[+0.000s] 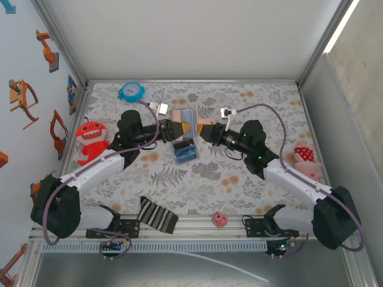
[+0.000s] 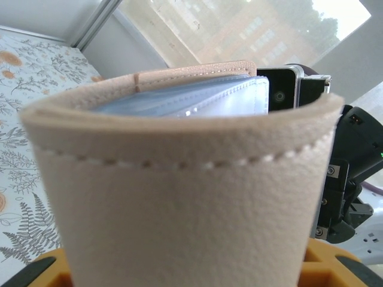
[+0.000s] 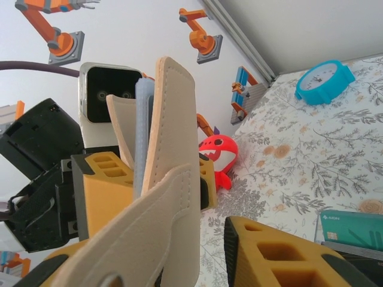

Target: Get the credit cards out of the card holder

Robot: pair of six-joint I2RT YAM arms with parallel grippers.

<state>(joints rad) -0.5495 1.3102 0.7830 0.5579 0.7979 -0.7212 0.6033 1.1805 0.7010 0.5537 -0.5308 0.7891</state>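
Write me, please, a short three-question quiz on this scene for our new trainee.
1. True or false: the card holder lies flat on the table.
2. What lies on the table just on the near side of the card holder? A: some cards; B: a pen; C: a spoon.
3. What colour is the clock at the far edge of the table?

Key: 1 false, the left gripper holds it up off the table; 2 A; 3 blue.
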